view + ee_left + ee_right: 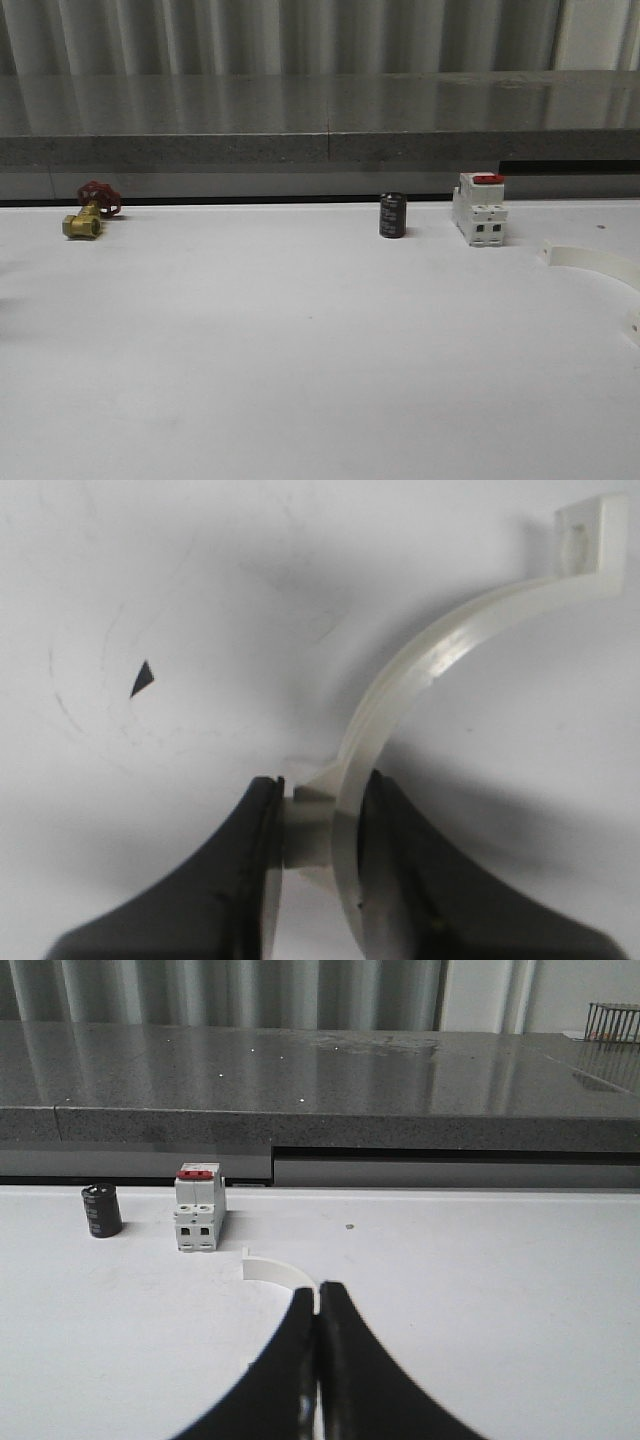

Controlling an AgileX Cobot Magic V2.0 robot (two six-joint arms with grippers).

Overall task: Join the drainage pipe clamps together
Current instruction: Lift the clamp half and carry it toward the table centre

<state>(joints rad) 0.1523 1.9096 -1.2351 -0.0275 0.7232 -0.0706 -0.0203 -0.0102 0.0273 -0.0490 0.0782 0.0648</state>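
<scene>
White clamp (420, 680) between left fingers (255, 850)

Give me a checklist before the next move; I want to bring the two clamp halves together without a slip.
1. Left tool gripping the left clamp half: ok, shut on the band near its middle.
2. Right tool gripping the right clamp half: not yet, fingers closed with nothing between them.
3. Free end tab of the left clamp half unobstructed: ok.
4. The two halves facing each other, tabs lined up: cannot tell, no view holds both.
5. Breaker and black cylinder clear of the right clamp half: ok, both stand apart behind it.
</scene>
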